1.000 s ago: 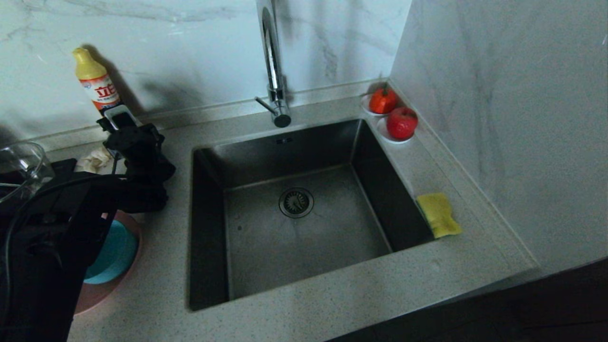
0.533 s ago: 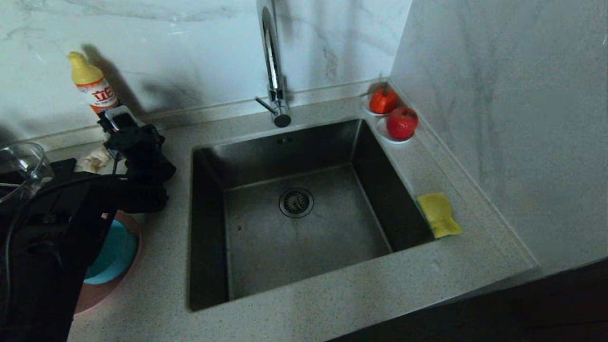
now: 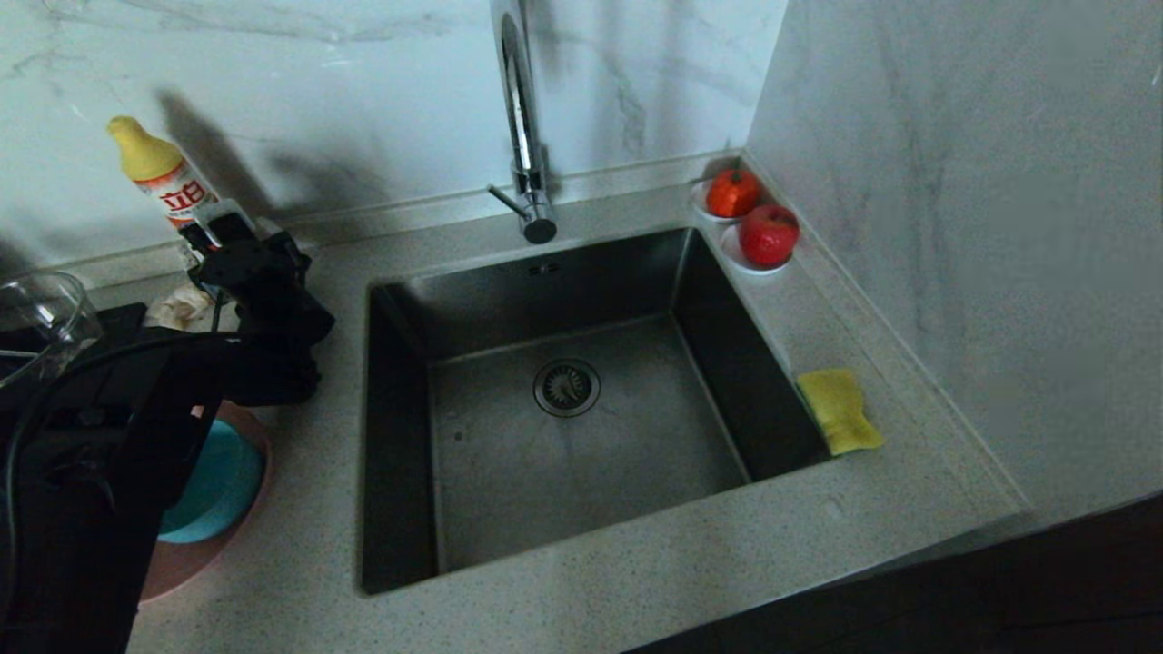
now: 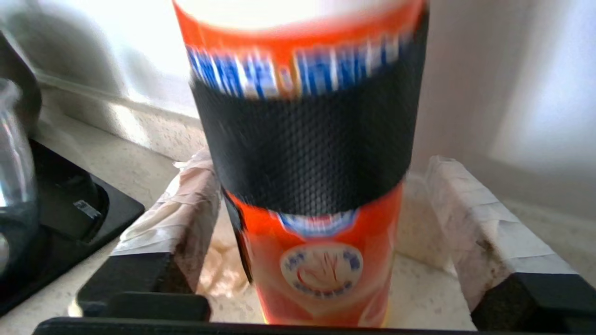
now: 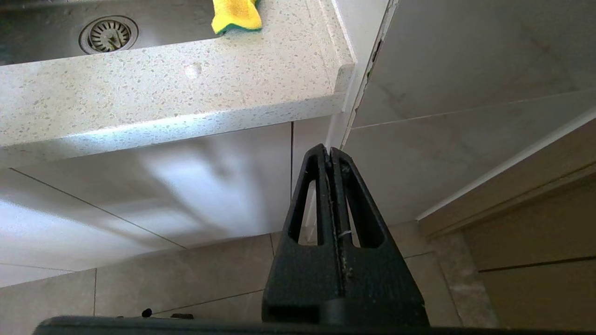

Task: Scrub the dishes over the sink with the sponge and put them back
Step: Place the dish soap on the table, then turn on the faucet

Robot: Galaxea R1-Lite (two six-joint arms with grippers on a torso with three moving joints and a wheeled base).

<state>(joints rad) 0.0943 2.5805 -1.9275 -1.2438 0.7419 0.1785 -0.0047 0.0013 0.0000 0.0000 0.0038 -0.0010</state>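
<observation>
The yellow sponge (image 3: 840, 411) lies on the counter at the sink's right rim, its green face showing at the edge in the right wrist view (image 5: 235, 14). The steel sink (image 3: 509, 472) holds nothing. A teal bowl (image 3: 213, 495) sits in the pink plate (image 3: 195, 554) at the left, half hidden by my left arm. No chopsticks show. My left gripper (image 3: 218, 232) is open around an orange detergent bottle (image 4: 316, 260), with gaps on both sides (image 4: 321, 200). The bottle (image 3: 168, 177) leans left. My right gripper (image 5: 329, 151) is shut and empty, hanging below the counter front.
A tall chrome faucet (image 3: 520, 118) stands behind the sink. Two red fruits (image 3: 769, 234) on white saucers fill the back right corner. A glass cup (image 3: 41, 318) and a beige paper wad (image 3: 182, 304) sit at the left, near the bottle. A wall bounds the right.
My left jaws have spread apart off the bottle. The bottle has tilted further to the left, its yellow cap now lower and further left. The arm itself has stayed in place.
</observation>
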